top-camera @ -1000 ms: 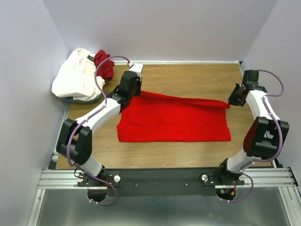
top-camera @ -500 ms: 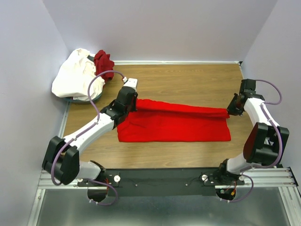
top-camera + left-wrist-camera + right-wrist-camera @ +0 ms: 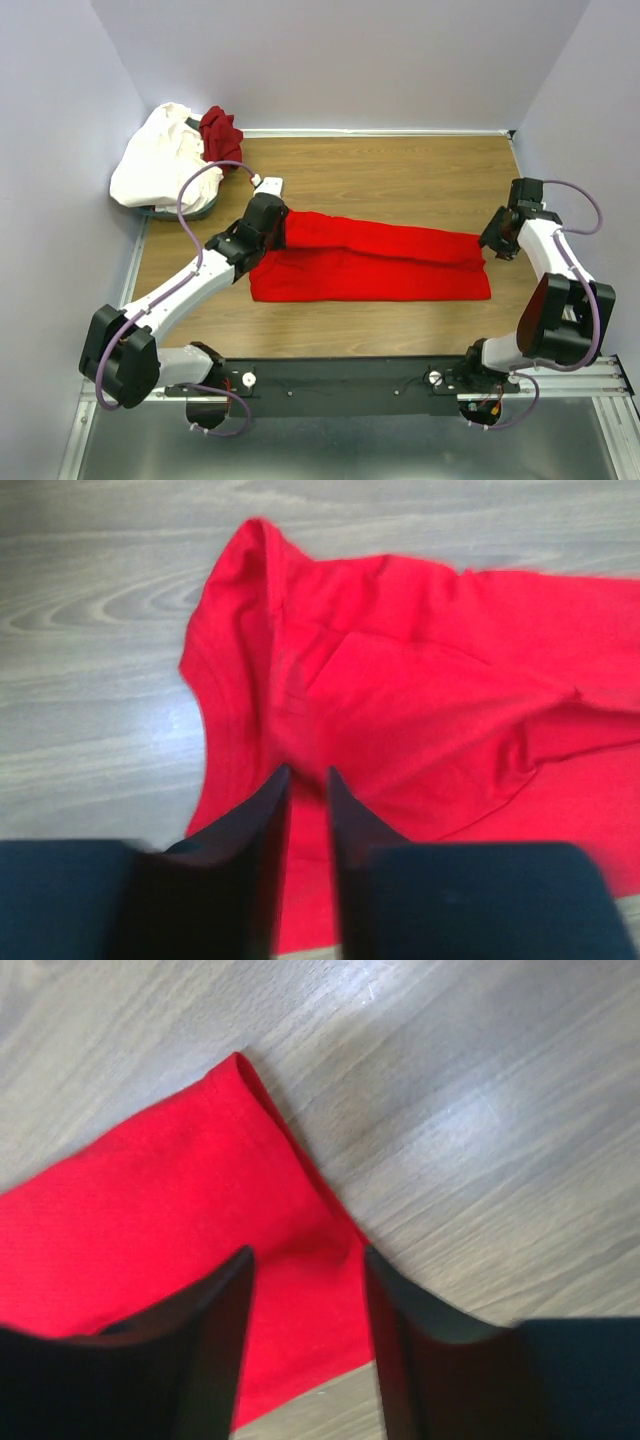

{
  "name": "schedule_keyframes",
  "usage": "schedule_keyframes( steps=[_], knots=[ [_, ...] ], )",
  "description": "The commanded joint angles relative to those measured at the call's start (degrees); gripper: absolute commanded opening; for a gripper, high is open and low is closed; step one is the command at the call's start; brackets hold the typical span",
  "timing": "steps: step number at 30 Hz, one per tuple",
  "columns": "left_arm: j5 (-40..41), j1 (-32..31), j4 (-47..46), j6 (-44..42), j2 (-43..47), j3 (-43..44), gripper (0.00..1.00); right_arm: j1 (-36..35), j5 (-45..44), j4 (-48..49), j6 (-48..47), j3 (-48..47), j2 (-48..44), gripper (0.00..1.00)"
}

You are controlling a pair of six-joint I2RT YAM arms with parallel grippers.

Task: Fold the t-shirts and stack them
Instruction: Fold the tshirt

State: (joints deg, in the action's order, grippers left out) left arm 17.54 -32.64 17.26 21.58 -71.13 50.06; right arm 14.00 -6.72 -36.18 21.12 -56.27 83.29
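The bright red t-shirt point(image 3: 370, 265) lies across the middle of the table as a long band, its far edge folded over toward the near side. My left gripper point(image 3: 272, 222) hangs over its left end, jaws a narrow gap apart, red cloth point(image 3: 400, 710) lying beneath them. In the left wrist view, the left gripper point(image 3: 307, 775) holds nothing. My right gripper point(image 3: 492, 238) is at the shirt's right end. In the right wrist view, the right gripper point(image 3: 305, 1255) stands open above the cloth's corner point(image 3: 150, 1210). The white t-shirt point(image 3: 155, 160) and the maroon one point(image 3: 220, 130) lie bunched at the far left corner.
Bare wooden table point(image 3: 400, 170) stretches behind the red shirt to the back wall. Side walls close in on the left and right. A metal rail point(image 3: 350, 380) with the arm bases runs along the near edge.
Both arms drew the shirt's far edge toward the near side and lowered it onto the cloth. Both grippers, shut on that edge before, have parted their jaws and let go.
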Motion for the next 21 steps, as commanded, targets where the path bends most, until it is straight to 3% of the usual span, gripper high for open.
schedule_keyframes(
  steps=[1,2,5,10,21],
  knots=[
    [0.48,-0.23,5.76,4.51,2.4,0.12,0.5,0.33,-2.6,0.06,2.34,1.34,-4.09,0.57],
    [0.3,-0.31,6.21,5.13,3.45,0.04,0.63,0.24,-2.33,0.58,2.52,1.25,-4.44,0.6],
    [-0.84,-0.32,6.91,7.15,5.21,0.21,0.73,0.33,-0.5,1.81,2.87,0.03,-5.41,0.62],
    [-4.44,-0.4,2.27,7.77,3.9,0.47,0.76,-0.63,4.08,4.19,3.31,-0.77,-4.28,0.62],
    [-1.02,2.93,0.06,7.68,-14.64,10.92,0.77,-3.89,5.58,7.44,5.59,-1.03,3.98,0.61]
  ],
)
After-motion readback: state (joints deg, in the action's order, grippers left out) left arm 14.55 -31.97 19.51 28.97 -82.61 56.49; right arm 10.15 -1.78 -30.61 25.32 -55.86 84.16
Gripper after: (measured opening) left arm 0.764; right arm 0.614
